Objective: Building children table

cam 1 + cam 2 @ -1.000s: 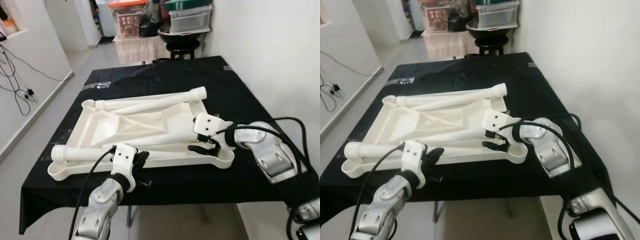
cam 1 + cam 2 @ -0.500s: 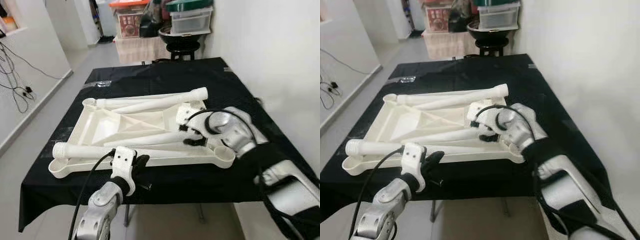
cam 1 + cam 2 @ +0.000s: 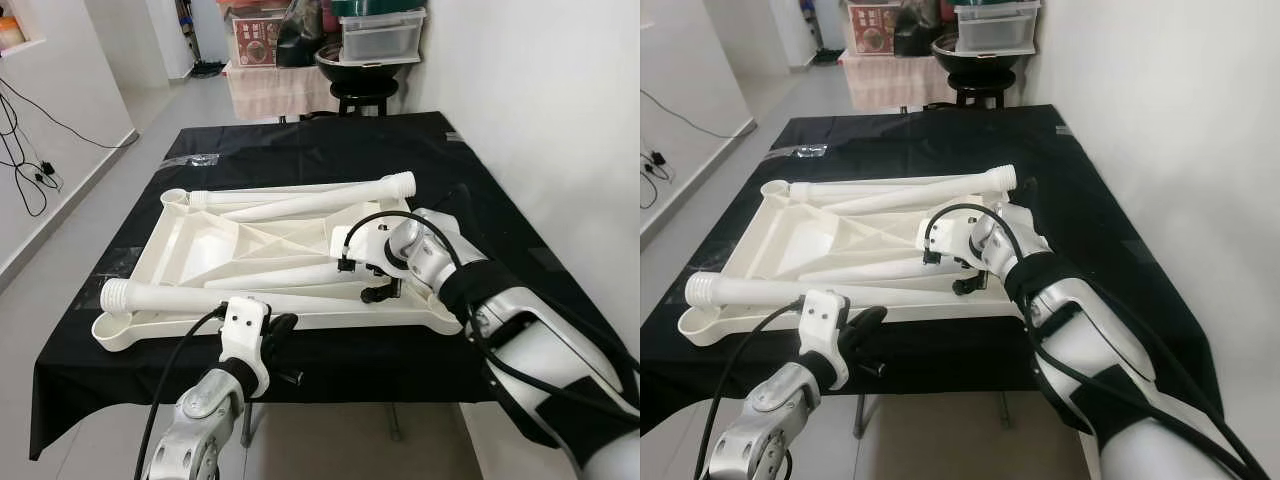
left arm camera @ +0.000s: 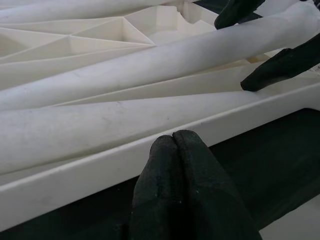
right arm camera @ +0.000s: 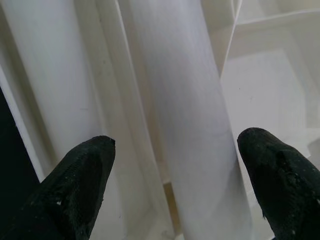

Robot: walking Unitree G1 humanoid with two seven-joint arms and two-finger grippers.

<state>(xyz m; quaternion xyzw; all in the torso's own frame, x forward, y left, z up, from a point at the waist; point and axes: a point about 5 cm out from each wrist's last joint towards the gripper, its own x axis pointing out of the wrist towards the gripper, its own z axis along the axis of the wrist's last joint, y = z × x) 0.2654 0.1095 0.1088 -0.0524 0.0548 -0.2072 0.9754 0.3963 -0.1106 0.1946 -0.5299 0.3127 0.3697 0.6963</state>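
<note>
While the right end effector (image 3: 372, 277) hovers over the upturned white tabletop (image 3: 215, 250) with its fingers (image 5: 82, 182) spread wide on either side of a table leg (image 3: 270, 275), it holds nothing. That leg lies lengthwise across the tabletop, pointing away from the end effector. The left end effector (image 3: 277, 340) sits just off the tabletop's near edge, fingers (image 4: 177, 185) pressed together and empty. Black cloth on the table (image 3: 330, 160) stretches bare beyond the far rim.
</note>
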